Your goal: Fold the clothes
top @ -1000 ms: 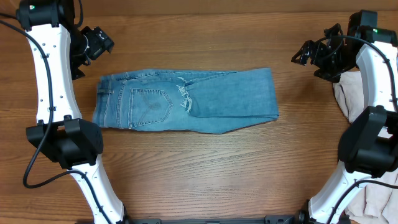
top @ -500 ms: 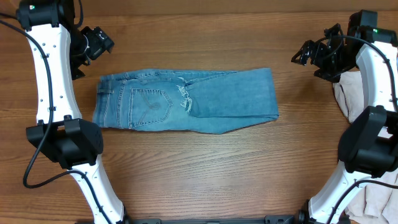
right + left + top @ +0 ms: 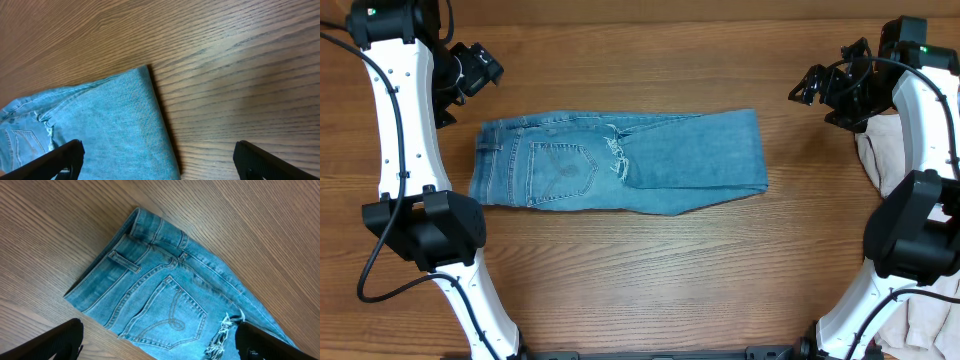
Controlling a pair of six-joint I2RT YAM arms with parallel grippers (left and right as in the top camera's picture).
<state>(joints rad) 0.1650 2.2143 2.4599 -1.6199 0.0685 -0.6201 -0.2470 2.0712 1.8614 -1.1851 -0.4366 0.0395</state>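
Observation:
A pair of light blue jeans [image 3: 620, 162] lies folded flat in the middle of the wooden table, waistband to the left, folded leg end to the right. My left gripper [image 3: 472, 68] hovers above the table behind the waistband, open and empty; the left wrist view shows the waistband and back pocket [image 3: 170, 310] between its fingertips [image 3: 160, 342]. My right gripper [image 3: 817, 88] hovers off the jeans' back right corner, open and empty; the right wrist view shows the folded leg end [image 3: 115, 125] below its fingertips [image 3: 157, 160].
A pile of pale cloth [image 3: 890, 150] lies at the right edge of the table behind my right arm, and more pale cloth [image 3: 925, 320] sits at the lower right corner. The bare wood table [image 3: 650, 270] surrounds the jeans.

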